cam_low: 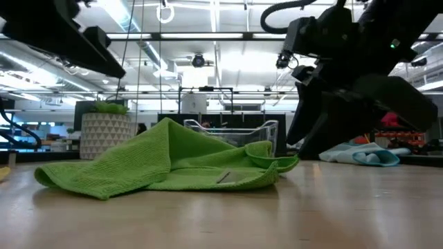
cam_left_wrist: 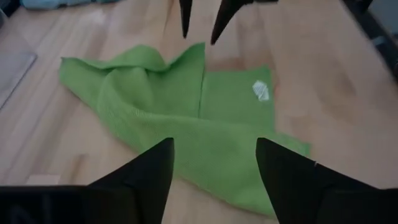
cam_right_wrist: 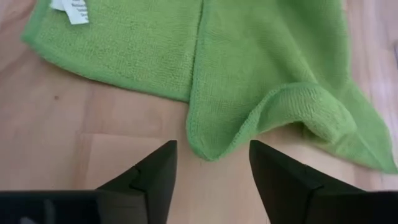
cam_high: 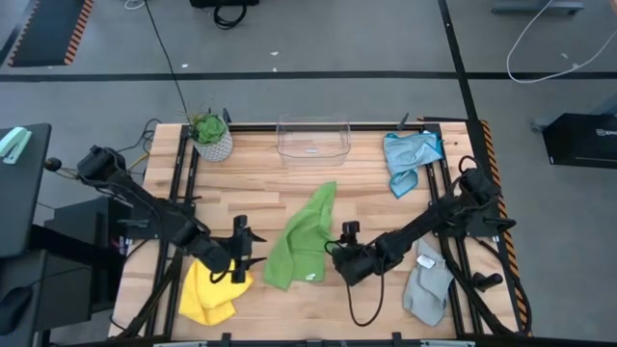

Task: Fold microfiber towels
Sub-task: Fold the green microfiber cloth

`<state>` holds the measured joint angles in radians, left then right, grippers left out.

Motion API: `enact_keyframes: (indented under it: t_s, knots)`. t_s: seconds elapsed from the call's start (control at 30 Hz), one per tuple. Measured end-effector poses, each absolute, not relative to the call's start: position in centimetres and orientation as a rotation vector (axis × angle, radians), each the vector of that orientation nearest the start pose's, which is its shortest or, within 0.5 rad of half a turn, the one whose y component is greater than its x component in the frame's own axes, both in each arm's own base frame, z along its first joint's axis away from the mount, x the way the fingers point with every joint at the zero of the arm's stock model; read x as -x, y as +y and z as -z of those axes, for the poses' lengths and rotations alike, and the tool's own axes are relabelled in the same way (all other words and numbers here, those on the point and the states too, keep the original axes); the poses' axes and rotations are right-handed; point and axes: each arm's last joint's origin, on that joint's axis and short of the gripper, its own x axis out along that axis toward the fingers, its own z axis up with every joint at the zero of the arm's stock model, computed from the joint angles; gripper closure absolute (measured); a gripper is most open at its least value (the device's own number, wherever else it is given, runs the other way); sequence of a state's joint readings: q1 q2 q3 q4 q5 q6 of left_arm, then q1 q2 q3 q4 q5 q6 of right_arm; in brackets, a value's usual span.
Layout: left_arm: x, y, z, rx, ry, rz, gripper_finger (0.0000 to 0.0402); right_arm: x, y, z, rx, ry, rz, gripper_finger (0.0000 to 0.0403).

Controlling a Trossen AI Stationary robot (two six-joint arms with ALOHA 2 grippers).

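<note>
Green towel (cam_high: 301, 239) mid-fold, rumpled on table. My left gripper (cam_high: 241, 253) and right gripper (cam_high: 339, 253) both open, empty, flanking it. Next, guessing: right pinches near raised edge.

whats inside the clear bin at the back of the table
Nothing shows inside the clear bin: from above, bare wood is visible through it. In the low view the green towel covers its lower part, so that part is hidden there.

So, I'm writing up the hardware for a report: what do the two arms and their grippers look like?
Both arms are dark, jointed and slender, rising from the table's side rails. The left gripper and the right gripper each carry two black, tapered, pointed fingers with flat faces. A black cable loops onto the wood below the right gripper. No markings are visible.
</note>
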<state>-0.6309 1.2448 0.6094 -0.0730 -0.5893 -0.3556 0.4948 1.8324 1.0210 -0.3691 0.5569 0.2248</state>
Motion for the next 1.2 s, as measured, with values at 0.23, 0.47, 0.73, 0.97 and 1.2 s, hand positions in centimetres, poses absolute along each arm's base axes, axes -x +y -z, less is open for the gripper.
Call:
enact_keyframes:
  t_s: [0.23,0.47,0.73,0.97,1.2]
  knots:
    - [-21.8,-12.8,-18.8,-0.069,0.558,-0.04,0.0169,-30.8,13.7,-13.6,0.376,1.034,0.102,0.0274]
    - [-22.2,-12.4,-18.8,-0.049,0.551,-0.042,0.0175,-30.8,13.6,-13.5,0.383,1.055,0.066,0.032]
    - [-23.2,-13.1,-17.8,-0.056,0.531,-0.018,0.0181,-30.6,13.5,-13.5,0.391,1.076,0.07,0.0365]
    - [-24.2,-13.2,-16.7,-0.069,0.521,-0.02,0.0186,-30.6,13.5,-13.5,0.421,1.076,0.051,0.035]
    - [-24.7,-12.7,-16.9,-0.037,0.505,-0.012,0.0191,-30.6,13.6,-13.5,0.441,1.075,0.038,0.023]
